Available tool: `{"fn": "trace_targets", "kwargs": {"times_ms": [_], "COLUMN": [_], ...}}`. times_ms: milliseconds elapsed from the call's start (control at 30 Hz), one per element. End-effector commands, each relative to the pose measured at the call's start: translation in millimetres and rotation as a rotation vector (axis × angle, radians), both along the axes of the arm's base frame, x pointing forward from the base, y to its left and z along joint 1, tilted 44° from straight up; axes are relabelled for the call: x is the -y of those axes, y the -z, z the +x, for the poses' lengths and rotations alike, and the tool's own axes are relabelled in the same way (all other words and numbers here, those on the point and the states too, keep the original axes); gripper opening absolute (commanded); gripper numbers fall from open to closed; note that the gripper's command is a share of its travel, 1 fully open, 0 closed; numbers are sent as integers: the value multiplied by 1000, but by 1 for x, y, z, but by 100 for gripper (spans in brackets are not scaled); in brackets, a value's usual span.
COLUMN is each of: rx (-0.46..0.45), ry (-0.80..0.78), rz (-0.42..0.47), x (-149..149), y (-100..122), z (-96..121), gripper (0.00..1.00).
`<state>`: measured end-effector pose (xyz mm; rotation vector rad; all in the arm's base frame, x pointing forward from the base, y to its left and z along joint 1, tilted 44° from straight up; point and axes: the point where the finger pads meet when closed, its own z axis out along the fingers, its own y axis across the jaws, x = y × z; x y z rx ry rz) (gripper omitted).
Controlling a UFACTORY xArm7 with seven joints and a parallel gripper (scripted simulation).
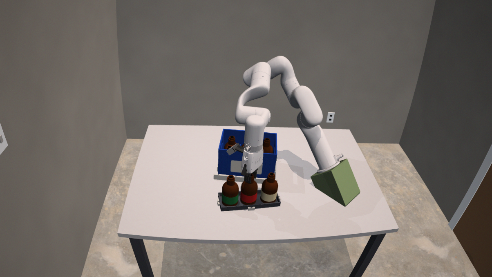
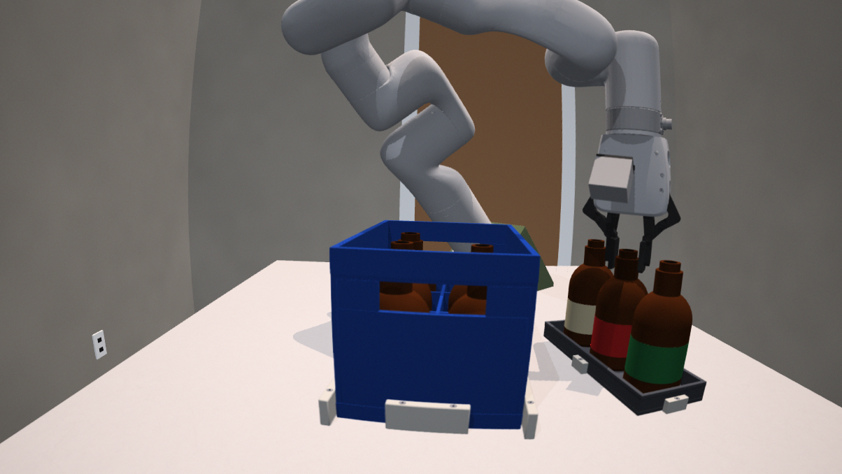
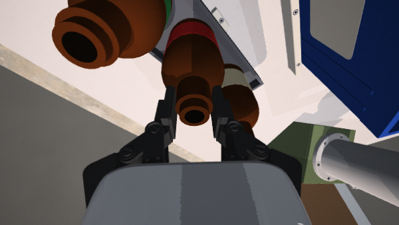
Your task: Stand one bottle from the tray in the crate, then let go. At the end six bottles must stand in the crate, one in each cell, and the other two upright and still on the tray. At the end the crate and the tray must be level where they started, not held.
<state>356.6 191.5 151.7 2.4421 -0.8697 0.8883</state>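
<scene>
Three brown bottles stand on the dark tray (image 1: 249,205): a green-labelled one (image 1: 229,191), a red-labelled one (image 1: 249,190) in the middle and a cream-labelled one (image 1: 269,188). My gripper (image 3: 193,97) is shut on the neck of the red-labelled bottle (image 3: 193,63), which still stands on the tray (image 2: 622,372) between the other two. The gripper also shows in the exterior view (image 2: 628,246), straight above that bottle (image 2: 617,310). The blue crate (image 1: 242,153) stands just behind the tray and holds several bottles; its cells are partly hidden by the arm.
White brackets (image 2: 426,415) sit around the crate's foot (image 2: 433,329). The arm's green base block (image 1: 335,182) stands on the table to the right of the tray. The table's front edge lies a little beyond the tray.
</scene>
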Motion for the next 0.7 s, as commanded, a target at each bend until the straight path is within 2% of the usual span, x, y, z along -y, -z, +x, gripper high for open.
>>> {"fn": "trace_targets", "kwargs": {"times_ms": [0, 667], "rx": [2, 2], "ry": [-3, -3], "rz": [2, 2], "x": [-2, -7], "y": [-1, -8], "z": [0, -5], "gripper": [0, 0]}}
